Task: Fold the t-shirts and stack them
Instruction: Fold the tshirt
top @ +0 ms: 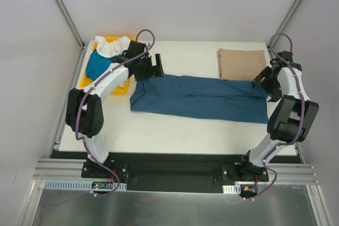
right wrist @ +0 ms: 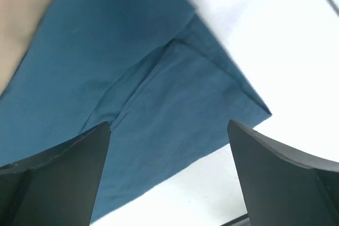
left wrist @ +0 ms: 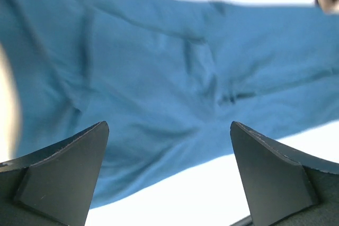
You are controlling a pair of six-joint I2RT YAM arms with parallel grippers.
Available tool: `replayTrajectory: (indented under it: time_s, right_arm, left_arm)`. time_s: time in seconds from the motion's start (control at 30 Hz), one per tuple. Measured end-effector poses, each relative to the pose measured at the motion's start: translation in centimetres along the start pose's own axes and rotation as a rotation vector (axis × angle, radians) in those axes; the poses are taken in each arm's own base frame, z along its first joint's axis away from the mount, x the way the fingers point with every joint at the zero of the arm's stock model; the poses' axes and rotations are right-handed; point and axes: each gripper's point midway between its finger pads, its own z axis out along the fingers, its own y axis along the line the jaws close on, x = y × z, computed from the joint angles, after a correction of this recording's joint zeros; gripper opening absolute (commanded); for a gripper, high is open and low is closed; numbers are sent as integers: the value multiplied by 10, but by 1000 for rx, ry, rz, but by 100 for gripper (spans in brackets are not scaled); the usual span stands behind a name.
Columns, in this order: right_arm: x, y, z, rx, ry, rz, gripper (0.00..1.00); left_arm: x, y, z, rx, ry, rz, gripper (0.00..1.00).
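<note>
While the navy t-shirt (top: pixel 198 99) lies as a long folded band mid-table, the left gripper (top: pixel 152 68) at its nine o'clock end and the right gripper (top: pixel 265 81) at three o'clock both hang wide open and empty, so the next fold, I'd judge, needs grips on its ends.

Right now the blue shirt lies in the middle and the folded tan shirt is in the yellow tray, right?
No. The tan shirt is not in the tray; it lies folded on the table, far right. The blue shirt does lie in the middle. The top view shows this.
</note>
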Motion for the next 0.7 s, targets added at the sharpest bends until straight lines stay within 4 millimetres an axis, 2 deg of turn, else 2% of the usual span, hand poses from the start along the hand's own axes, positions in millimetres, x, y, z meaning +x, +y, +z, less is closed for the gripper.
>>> replayTrajectory:
  time_s: [0.13, 0.23, 0.37, 0.47, 0.6, 0.7]
  right_arm:
    - [14, 29, -7, -53, -1, -152, 96]
    - [25, 64, -5, -90, -1, -294, 96]
    - [38, 110, 13, -148, 13, -410, 96]
    - [48, 123, 31, -164, 47, -432, 96]
    - [59, 126, 48, -172, 102, -434, 96]
    - [64, 128, 58, -180, 126, -430, 97]
  left_arm:
    - [33, -19, 6, 48, 68, -2, 99]
    - [55, -23, 13, 68, 114, -18, 99]
    - [61, -21, 32, 75, 123, -49, 99]
    - [62, -13, 57, 68, 136, -74, 99]
    - [68, 2, 93, 45, 177, -126, 99]
    - [47, 2, 101, 57, 143, -146, 99]
